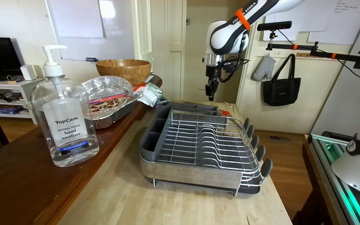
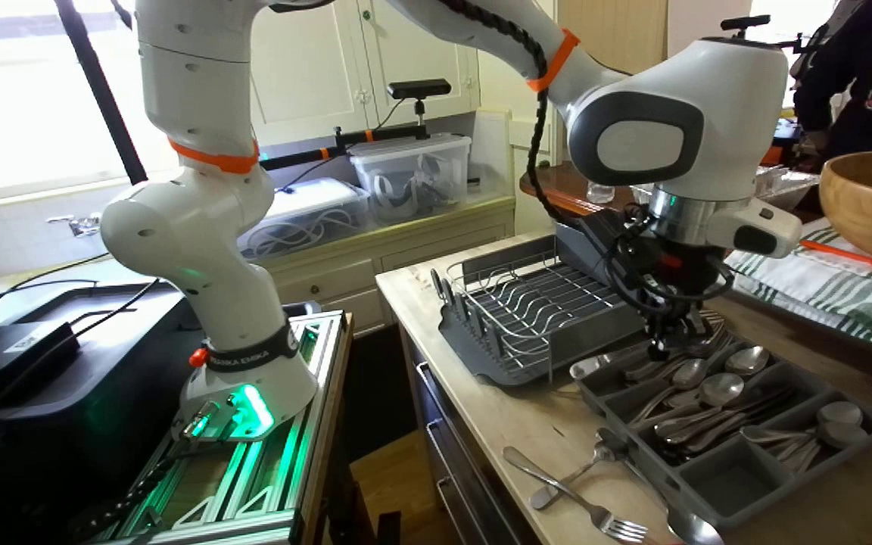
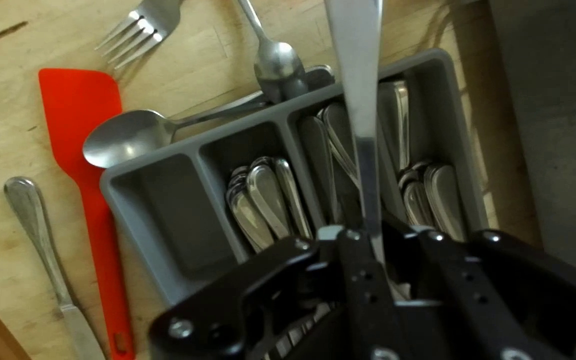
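The black gripper (image 3: 374, 227) hangs over the grey cutlery tray (image 3: 183, 215), near the dish rack (image 2: 595, 337), its fingers pinched closed on a long metal utensil (image 3: 355, 65). That piece reaches from between the fingers, above the tray, to the top edge of the wrist view, where its end is cut off, so I can't tell whether it's knife, fork or spoon. I'd expect it to be light, stiff and hard to damage, but slick enough to swivel. Flat against the pads, near mid-length, would be the surest hold.
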Controlling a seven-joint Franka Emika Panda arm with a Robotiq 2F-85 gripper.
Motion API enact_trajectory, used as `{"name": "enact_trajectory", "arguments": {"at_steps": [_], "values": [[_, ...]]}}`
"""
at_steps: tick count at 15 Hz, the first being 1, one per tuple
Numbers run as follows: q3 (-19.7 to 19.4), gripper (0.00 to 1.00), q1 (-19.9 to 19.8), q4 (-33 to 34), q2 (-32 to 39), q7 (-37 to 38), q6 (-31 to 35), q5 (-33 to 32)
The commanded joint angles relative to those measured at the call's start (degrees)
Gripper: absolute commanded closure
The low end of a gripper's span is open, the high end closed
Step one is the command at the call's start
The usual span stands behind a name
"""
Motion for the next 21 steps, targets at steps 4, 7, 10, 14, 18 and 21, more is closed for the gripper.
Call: {"name": "enact_trajectory", "arguments": {"at_steps": [4, 7, 10, 14, 18, 21], "values": [[2.4, 0.99, 1.5, 3.8, 4.3, -3.2, -1.6, -1.8], [3.5, 0.99, 2.1, 4.1, 5.6, -4.3, -0.7, -2.0], [4.3, 0.99, 2.5, 4.7, 6.9, -5.4, -0.2, -2.3], [4.7, 0.99, 2.6, 6.0, 9.0, -6.8, 0.6, -2.6], [5.3, 0.99, 2.5, 8.5, 11.3, -7.9, 1.6, -2.7], [5.9, 0.99, 2.4, 10.1, 12.8, -8.4, 2.2, -2.3]]}}
